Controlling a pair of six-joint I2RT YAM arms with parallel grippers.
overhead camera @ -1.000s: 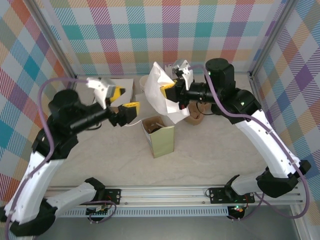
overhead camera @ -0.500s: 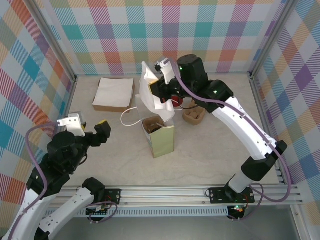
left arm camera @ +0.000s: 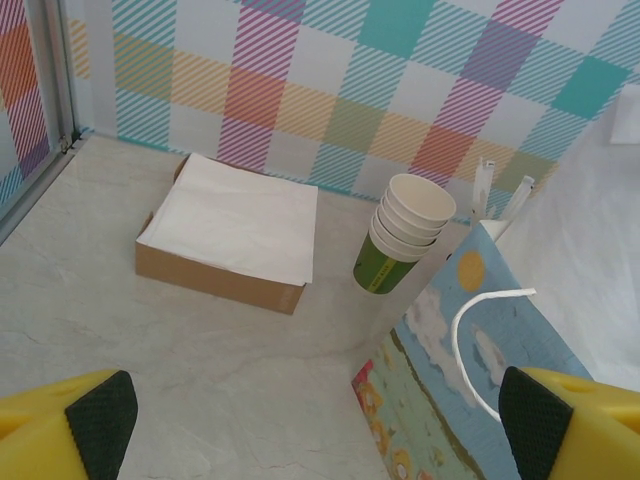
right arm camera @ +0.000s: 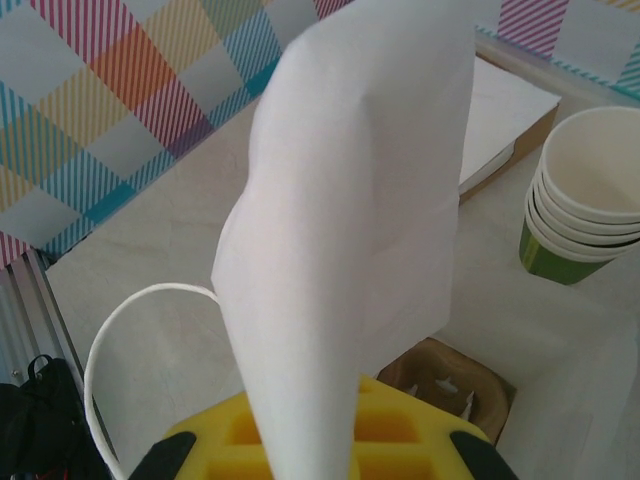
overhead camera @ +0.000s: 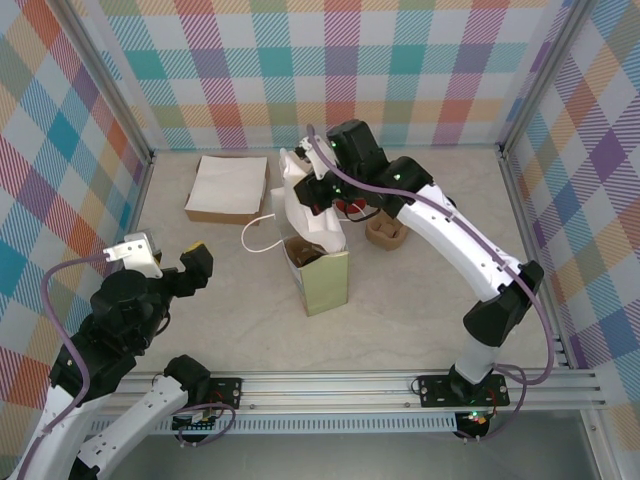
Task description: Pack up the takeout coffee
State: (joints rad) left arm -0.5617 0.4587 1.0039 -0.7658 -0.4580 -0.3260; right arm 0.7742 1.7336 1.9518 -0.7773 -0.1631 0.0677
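Your left tool (left arm camera: 318, 425) hangs wide open; your right tool (overhead camera: 318, 186) pinches one white paper sheet (overhead camera: 303, 208) over one open printed paper bag (overhead camera: 326, 286). Inside sits something dark (overhead camera: 308, 256); you cannot tell if it's the black-lidded olive-green takeout coffee cup.

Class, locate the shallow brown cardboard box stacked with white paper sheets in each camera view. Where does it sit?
Top external: shallow brown cardboard box of white paper sheets, upper left, near the back wall.
Left wrist: left of centre.
Right wrist: upper right edge.
Shared landmark: the white cord handle loop.
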